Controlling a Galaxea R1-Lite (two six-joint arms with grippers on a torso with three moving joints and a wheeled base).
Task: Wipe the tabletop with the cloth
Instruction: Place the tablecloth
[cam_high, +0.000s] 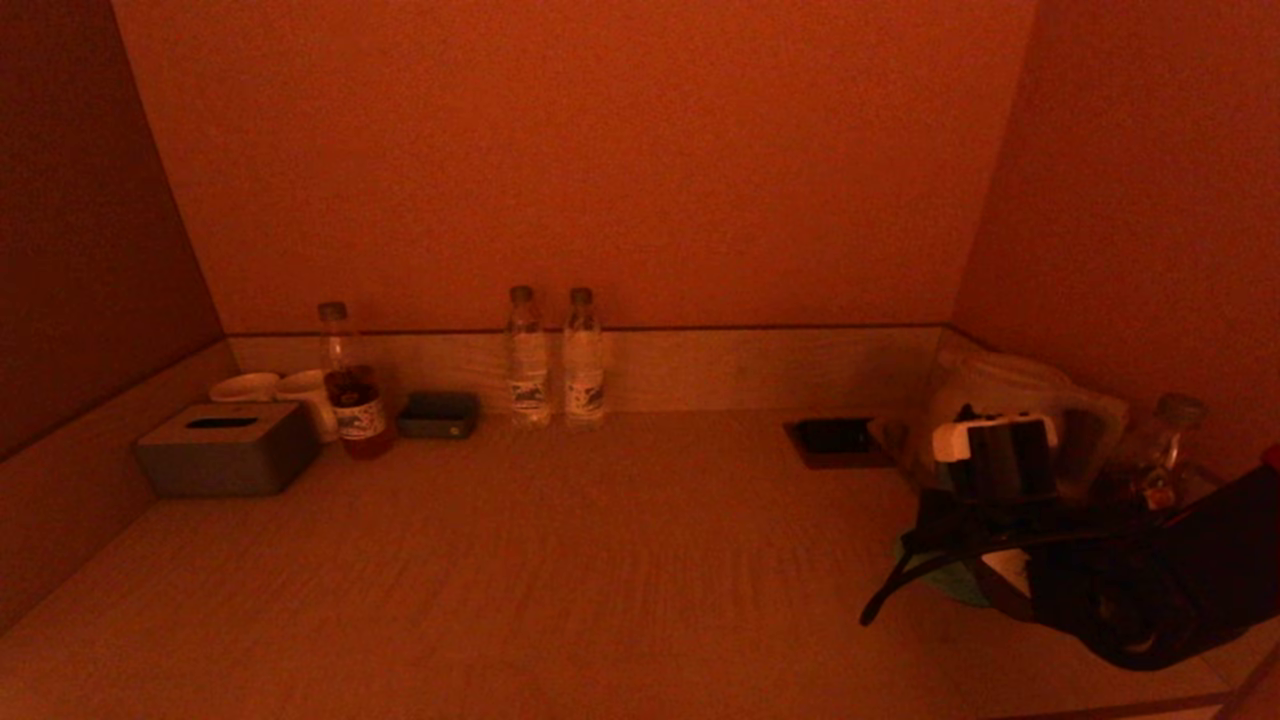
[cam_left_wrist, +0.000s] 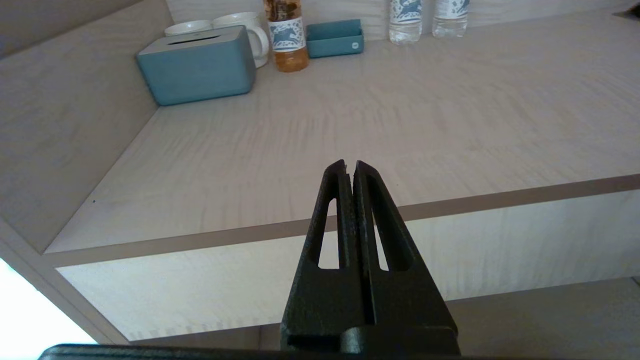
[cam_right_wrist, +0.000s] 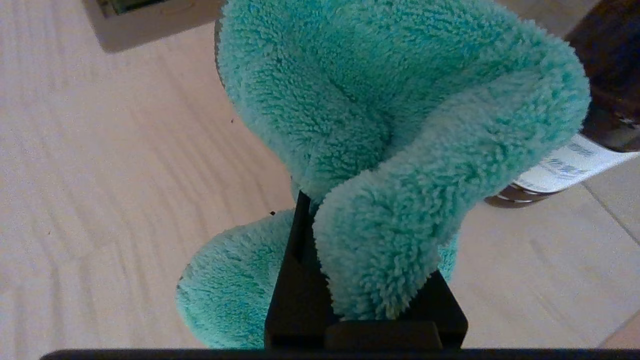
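Note:
My right gripper (cam_right_wrist: 340, 210) is shut on the cloth (cam_right_wrist: 390, 115), a fuzzy green rag that bunches up over the fingers and hides their tips. One black finger (cam_right_wrist: 300, 240) shows beside the folds, and another fold hangs below it close to the tabletop (cam_right_wrist: 100, 150). In the head view the right arm is at the near right of the tabletop (cam_high: 600, 560), with a bit of the cloth (cam_high: 955, 582) showing under it. My left gripper (cam_left_wrist: 350, 167) is shut and empty, held off the tabletop's front edge (cam_left_wrist: 500, 200); the head view does not show it.
Along the back rim stand a teal-blue tissue box (cam_high: 228, 448), two white cups (cam_high: 245, 387), a tea bottle (cam_high: 352, 385), a small dark box (cam_high: 438, 414) and two water bottles (cam_high: 555, 358). A dark inset panel (cam_high: 835, 440), the white kettle (cam_high: 1010, 395) and another bottle (cam_high: 1160, 450) crowd the right arm.

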